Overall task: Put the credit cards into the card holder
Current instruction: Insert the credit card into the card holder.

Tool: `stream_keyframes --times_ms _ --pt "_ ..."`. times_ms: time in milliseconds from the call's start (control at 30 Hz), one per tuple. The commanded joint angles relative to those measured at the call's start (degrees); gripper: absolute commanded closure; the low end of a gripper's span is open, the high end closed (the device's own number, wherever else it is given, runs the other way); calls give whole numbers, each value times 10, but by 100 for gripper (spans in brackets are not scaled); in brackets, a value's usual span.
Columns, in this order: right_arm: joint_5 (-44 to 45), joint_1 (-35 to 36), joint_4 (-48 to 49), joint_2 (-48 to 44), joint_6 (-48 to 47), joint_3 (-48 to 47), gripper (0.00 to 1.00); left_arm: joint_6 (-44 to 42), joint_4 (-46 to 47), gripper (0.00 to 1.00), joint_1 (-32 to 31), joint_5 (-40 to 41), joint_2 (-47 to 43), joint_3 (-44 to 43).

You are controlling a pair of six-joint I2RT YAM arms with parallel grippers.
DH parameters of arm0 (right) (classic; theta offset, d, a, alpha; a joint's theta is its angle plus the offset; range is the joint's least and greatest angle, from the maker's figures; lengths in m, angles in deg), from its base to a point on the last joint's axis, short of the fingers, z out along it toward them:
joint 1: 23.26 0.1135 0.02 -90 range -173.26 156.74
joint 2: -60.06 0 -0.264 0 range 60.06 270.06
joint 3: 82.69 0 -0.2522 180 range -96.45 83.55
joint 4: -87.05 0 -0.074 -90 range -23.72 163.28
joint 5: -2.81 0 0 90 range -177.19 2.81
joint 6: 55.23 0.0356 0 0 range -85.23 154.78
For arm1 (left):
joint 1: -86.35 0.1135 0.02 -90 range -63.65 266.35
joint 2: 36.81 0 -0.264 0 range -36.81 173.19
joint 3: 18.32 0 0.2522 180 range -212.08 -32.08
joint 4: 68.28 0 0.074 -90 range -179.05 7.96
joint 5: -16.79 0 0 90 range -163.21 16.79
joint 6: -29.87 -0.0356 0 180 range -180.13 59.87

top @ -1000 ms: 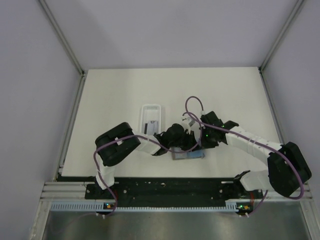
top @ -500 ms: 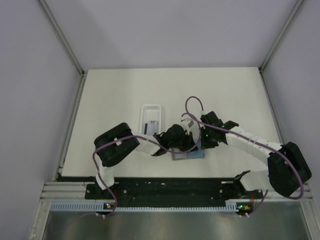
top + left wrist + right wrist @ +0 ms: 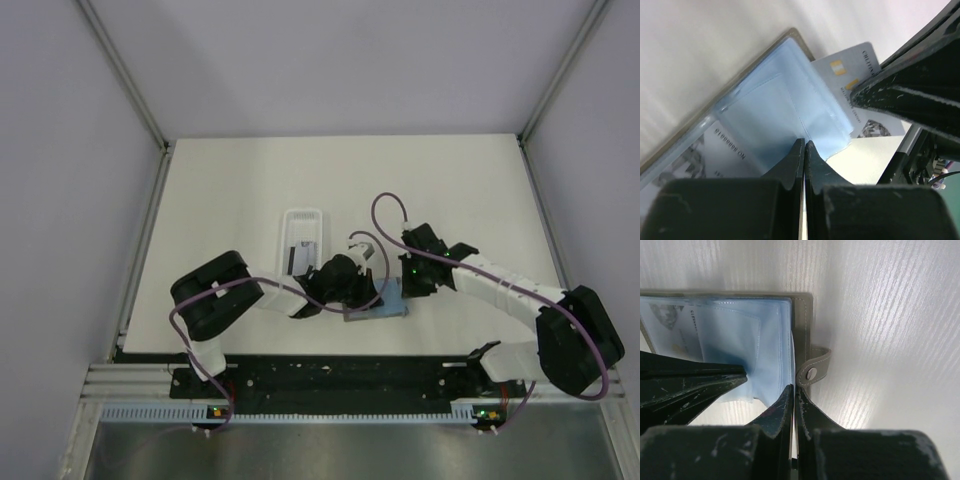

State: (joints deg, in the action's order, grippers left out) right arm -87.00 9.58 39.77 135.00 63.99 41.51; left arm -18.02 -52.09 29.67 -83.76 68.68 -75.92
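A long white plastic tray with rounded ends (image 3: 303, 214) lies lengthwise on the flat white bench (image 3: 460, 180), left of its middle. Pale grey walls (image 3: 340, 60) enclose the bench on three sides, with slanting aluminium posts (image 3: 122, 72) at the back corners.

Card holder (image 3: 379, 310) spread open and flat on the bench (image 3: 220, 200), toward its near edge; grey-green cover, pale blue see-through sleeves (image 3: 785, 110) fanned across the inside; short snap tab (image 3: 816, 371) with a metal stud jutting from one side. One credit card (image 3: 839, 76) (silvery, gold chip, dark print) poking out past the sleeves, partly covered; second credit card (image 3: 722, 150) tucked inside a sleeve.
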Motion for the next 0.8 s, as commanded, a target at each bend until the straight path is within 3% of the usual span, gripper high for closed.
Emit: stream_keyframes --times_ms 0,233,433,633,767 --pt "10 -5 4 -11 5 14 100 -7 -93 100 3 44 -21 45" --pt "25 -5 -4 -34 6 10 100 -9 -105 100 4 54 -53 64" --pt "46 -5 1 -166 -1 4 100 -10 -104 100 3 52 -51 59" --pt "-101 -4 78 -215 42 30 100 -8 -102 100 3 48 -51 56" --pt "-100 -4 143 -204 115 83 100 -5 -100 100 3 47 -52 56"
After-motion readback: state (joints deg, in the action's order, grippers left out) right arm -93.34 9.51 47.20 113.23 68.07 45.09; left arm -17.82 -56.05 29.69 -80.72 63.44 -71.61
